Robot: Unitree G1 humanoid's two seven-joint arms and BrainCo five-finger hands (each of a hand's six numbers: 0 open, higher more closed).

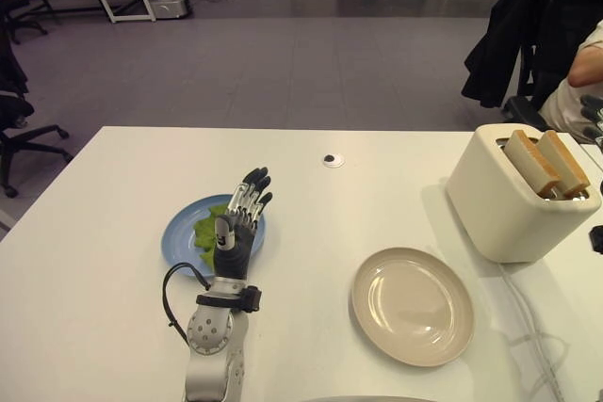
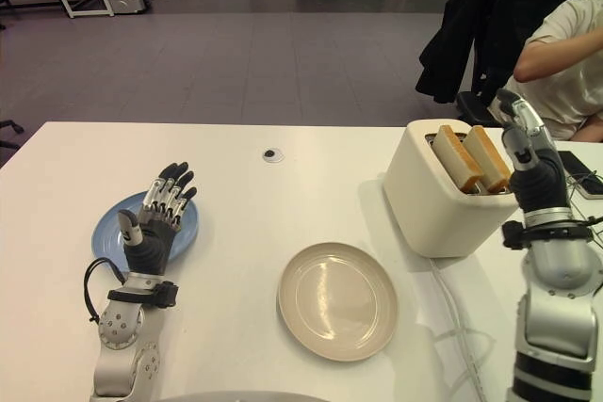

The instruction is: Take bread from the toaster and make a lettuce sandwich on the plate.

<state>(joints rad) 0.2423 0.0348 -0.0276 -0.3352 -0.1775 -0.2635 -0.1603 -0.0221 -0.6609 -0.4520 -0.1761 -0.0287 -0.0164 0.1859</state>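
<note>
- Two slices of bread (image 1: 546, 165) stand upright in the slots of the white toaster (image 1: 509, 209) at the right of the frame. They are raised enough to be pinched from above and have not been taken.
- The empty beige plate (image 1: 413, 305) lies at lower centre, just beside the toaster. It looks placed as the assembly spot, a short carry from the bread.
- The lettuce (image 1: 203, 231) lies on a blue plate (image 1: 174, 233) at centre left, well apart from the beige plate.
- The left hand (image 1: 236, 223) hangs over the blue plate with fingers spread straight and nothing in them. It is likely parked near the leaf it will fetch.
- The right eye view takes in the right hand (image 2: 529, 152), upright just right of the toaster. Its fingers are extended and empty, placed for the bread.
- In the right eye view the left hand covers the lettuce. In the left eye view the green shows at the hand's left.
</note>
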